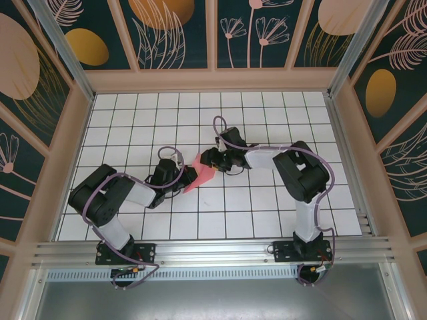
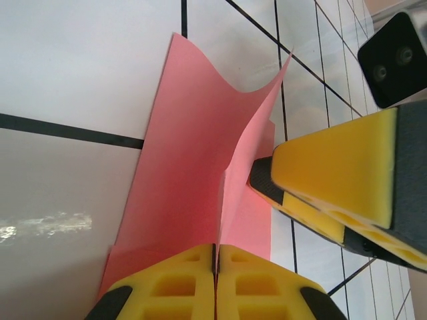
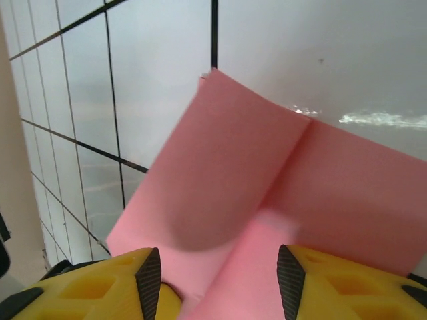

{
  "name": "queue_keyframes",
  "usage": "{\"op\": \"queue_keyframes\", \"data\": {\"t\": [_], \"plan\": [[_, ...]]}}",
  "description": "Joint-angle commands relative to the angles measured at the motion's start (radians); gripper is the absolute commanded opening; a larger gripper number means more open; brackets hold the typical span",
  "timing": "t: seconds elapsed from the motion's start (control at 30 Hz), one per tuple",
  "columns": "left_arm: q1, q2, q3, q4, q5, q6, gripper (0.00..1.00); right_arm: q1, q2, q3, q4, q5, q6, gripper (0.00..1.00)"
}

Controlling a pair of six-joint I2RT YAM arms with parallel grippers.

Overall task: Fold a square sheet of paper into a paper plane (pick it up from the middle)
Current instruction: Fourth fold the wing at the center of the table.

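— Top external first: what's where?
— Left gripper (image 1: 188,175) and right gripper (image 1: 204,160) meet mid-table at the paper (image 1: 205,175); their grip is too small to read.
— Left wrist adds?
— Its fingers (image 2: 180,280) are pinched together on a raised crease, the rest lying on the tiles (image 2: 73,60).
— Right wrist?
— Jaws wide apart, creased paper lying between them.

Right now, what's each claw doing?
Left gripper: closed, pinching the pink paper.
Right gripper: open, fingers either side of the paper.
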Motion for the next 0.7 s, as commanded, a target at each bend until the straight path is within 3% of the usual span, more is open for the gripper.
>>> {"op": "queue_keyframes", "data": {"t": [0.0,0.37,0.67], "plan": [[0.008,0.013,-0.006,0.022,0.006,-0.022,0.07,0.012,0.023,0.047,-0.048,0.030,-0.010,0.54],[0.018,0.004,-0.014,0.022,0.016,-0.028,0.09,0.029,0.087,0.098,-0.178,0.164,-0.013,0.56],[0.025,-0.070,-0.028,-0.042,0.010,0.001,0.29,0.046,0.134,0.127,-0.282,0.303,0.012,0.55]]}}
